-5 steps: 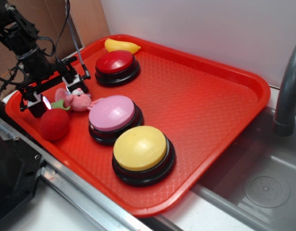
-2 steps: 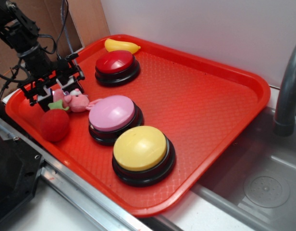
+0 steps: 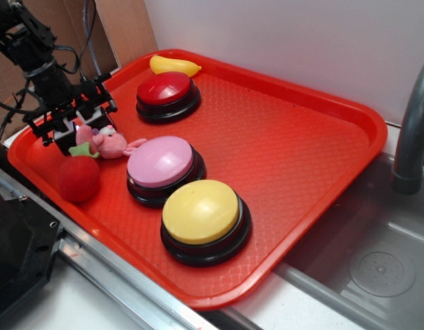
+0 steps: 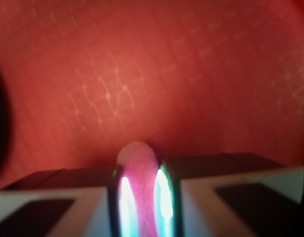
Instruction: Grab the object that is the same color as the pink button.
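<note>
The small pink plush toy (image 3: pixel 110 143), with white bits, lies on the red tray (image 3: pixel 288 137) just left of the pink button (image 3: pixel 160 161). My gripper (image 3: pixel 80 134) stands low over the toy's left end, its jaws closed on a pink part of it. In the wrist view the gripper (image 4: pixel 138 170) pinches a narrow strip of the pink plush (image 4: pixel 138 187) between its two fingers, with red tray floor beyond. The toy's body sticks out to the right of the jaws and still rests on the tray.
A red fuzzy ball (image 3: pixel 78 177) sits right in front of the gripper. The yellow button (image 3: pixel 200 212) is near the front, the red button (image 3: pixel 164 88) and the yellow banana toy (image 3: pixel 174 65) at the back. A sink (image 3: pixel 377 261) and grey faucet (image 3: pixel 411 130) lie to the right.
The jaws, wide open around the toy's left end a second ago, have closed onto it. The gripper shifted slightly back and left; the toy hardly moved.
</note>
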You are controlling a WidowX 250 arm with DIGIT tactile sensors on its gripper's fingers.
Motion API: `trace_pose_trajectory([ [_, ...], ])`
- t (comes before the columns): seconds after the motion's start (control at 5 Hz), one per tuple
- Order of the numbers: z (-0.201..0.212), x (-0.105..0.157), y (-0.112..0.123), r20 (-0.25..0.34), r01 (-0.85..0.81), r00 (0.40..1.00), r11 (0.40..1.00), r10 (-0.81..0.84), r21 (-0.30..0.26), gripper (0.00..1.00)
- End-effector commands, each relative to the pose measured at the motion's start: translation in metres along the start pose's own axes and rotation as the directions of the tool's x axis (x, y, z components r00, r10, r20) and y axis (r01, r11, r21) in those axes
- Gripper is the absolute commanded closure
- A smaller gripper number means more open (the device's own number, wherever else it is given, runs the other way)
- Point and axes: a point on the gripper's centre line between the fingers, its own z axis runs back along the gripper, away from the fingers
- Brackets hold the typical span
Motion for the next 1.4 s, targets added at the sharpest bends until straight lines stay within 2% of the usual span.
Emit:
trace_pose_trajectory([
  [0.0,0.082,0.011,-0.032,0.034,0.247,0.969,0.968,-0.246,-0.038,1.00],
  [0.2,0.115,0.002,-0.048,0.036,0.391,0.920,0.920,-0.390,-0.029,1.00],
  [0.4,0.151,-0.014,-0.062,0.055,0.542,0.840,0.840,-0.540,-0.034,1.00],
  [0.6,0.174,-0.035,-0.082,0.025,0.636,0.772,0.772,-0.636,-0.009,1.00],
  [1.0,0.184,-0.069,-0.110,0.065,0.722,0.683,0.686,-0.727,0.086,1.00],
  [1.2,0.175,-0.061,-0.114,0.041,0.719,0.690,0.691,-0.723,0.078,1.00],
])
